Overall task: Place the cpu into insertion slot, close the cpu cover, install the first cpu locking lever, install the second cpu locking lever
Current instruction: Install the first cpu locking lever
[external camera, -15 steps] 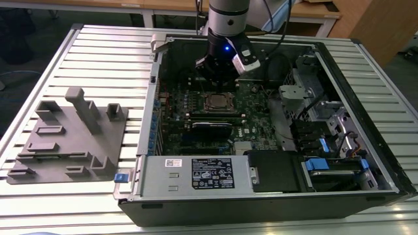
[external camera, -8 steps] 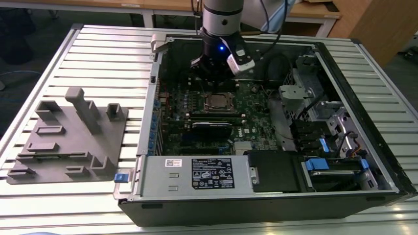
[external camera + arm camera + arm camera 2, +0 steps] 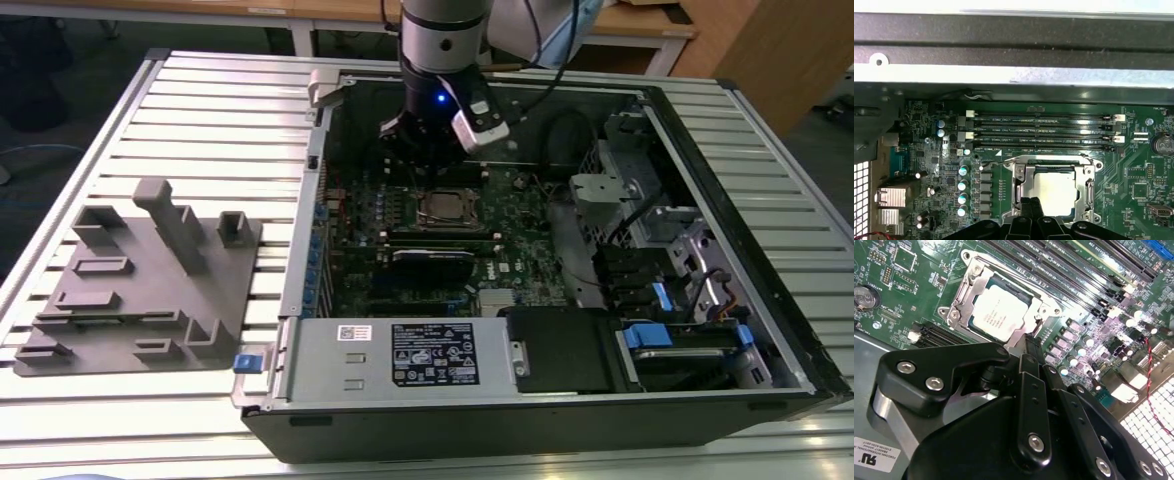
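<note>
Jaws hang inside the open computer case, chip seated in its socket right beside them, grey rack well away on the counter.

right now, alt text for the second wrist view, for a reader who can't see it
A pale square cpu sits in its socket on a green board, with the metal cover frame down around it. The black gripper, shut, points at the socket's edge.

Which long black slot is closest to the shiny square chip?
The memory slot bordering the cpu cover; the others lie beyond it, farther off.
</note>
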{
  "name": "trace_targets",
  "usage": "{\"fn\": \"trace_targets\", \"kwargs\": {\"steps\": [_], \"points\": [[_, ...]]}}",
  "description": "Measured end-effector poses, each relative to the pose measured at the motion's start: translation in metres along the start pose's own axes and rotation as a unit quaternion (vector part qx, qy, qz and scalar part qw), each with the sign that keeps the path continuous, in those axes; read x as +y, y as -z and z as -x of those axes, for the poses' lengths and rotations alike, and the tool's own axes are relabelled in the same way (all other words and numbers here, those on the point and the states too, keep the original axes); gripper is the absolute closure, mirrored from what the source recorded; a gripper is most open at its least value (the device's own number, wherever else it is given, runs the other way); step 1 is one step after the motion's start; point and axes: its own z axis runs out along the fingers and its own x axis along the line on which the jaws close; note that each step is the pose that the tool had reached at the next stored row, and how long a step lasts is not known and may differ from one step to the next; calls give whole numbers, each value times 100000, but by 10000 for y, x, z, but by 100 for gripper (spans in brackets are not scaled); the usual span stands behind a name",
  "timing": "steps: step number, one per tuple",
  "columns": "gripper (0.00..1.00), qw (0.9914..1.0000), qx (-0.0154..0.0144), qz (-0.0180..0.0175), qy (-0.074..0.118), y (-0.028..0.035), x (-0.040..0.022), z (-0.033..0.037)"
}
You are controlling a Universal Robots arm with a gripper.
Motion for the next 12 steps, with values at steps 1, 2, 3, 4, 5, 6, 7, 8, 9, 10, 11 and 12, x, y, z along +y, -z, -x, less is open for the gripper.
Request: {"fn": "trace_targets", "kwargs": {"steps": [1,2,3,4,5,6,7,8,9,10,11,12], "points": [[89,100000,1,0,0,0,0,0],[89,100000,0,2,-1,2,0,0],[89,100000,6,-7,1,5,0,0],[89,100000,8,-9,1,9,-1,0],[89,100000,3,-2,-1,13,0,0],[89,100000,-5,10,0,14,0,0],[89,100000,-9,12,-1,14,0,0],[89,100000,-11,16,-3,14,0,0],[89,100000,-3,4,-1,16,0,0],[89,100000,-1,1,-2,20,0,0],[89,100000,-3,3,-1,20,0,0],[89,100000,1,-3,0,21,0,0]]}}
